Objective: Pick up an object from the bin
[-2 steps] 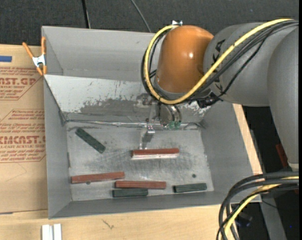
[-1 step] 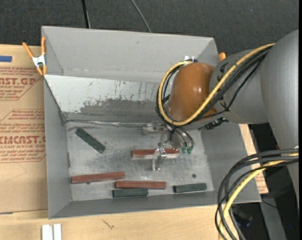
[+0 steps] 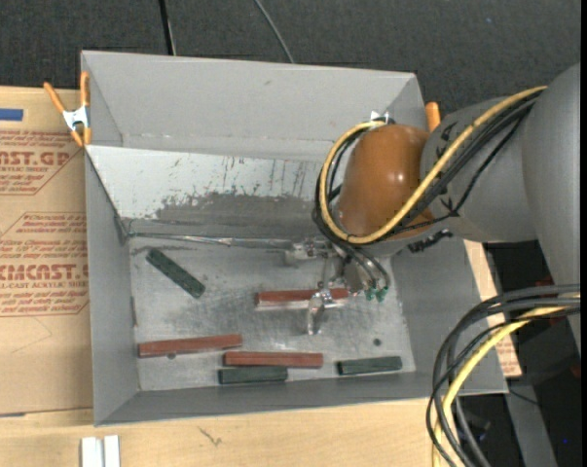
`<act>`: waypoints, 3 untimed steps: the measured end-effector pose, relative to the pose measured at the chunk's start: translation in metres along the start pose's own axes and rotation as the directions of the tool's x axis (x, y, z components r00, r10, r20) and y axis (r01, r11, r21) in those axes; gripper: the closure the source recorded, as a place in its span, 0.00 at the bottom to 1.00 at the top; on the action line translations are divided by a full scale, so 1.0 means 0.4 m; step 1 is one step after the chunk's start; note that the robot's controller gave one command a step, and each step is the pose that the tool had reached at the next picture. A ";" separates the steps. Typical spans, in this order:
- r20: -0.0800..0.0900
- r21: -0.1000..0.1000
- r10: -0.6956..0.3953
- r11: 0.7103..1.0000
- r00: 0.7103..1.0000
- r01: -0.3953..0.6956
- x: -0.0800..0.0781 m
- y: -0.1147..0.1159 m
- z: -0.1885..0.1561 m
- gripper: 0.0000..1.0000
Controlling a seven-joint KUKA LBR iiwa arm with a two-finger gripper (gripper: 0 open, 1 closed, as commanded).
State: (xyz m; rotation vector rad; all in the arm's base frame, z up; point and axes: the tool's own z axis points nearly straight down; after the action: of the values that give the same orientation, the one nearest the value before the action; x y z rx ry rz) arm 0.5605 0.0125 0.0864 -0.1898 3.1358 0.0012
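My gripper (image 3: 309, 286) is low over the right middle of the bin floor, under the orange wrist cover. Its fingers stand open: one metal fingertip (image 3: 300, 252) points toward the back wall, the other fingertip (image 3: 315, 319) toward the front. A red-brown flat bar (image 3: 285, 300) lies on the floor between them, running left to right, with its right end under the gripper. The front finger touches or overlaps that bar near its right end. The bar rests on the floor and is not lifted.
A dark green bar (image 3: 174, 271) lies at a slant at the left. Along the front lie two red-brown bars (image 3: 189, 345) (image 3: 274, 359) and two dark green bars (image 3: 252, 377) (image 3: 369, 366). The arm and its cables cover the bin's right side.
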 end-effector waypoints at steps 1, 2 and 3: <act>0.004 0.002 0.017 1.000 1.000 -0.017 -0.038 -0.072 -0.034 0.00; 0.002 0.000 0.087 0.996 0.996 -0.087 -0.008 -0.011 0.026 0.00; -0.004 -0.005 0.195 0.981 0.981 -0.195 -0.012 -0.019 0.032 1.00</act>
State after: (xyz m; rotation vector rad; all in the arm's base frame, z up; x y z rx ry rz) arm 0.5662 0.0057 0.0738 0.1177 3.1434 0.0088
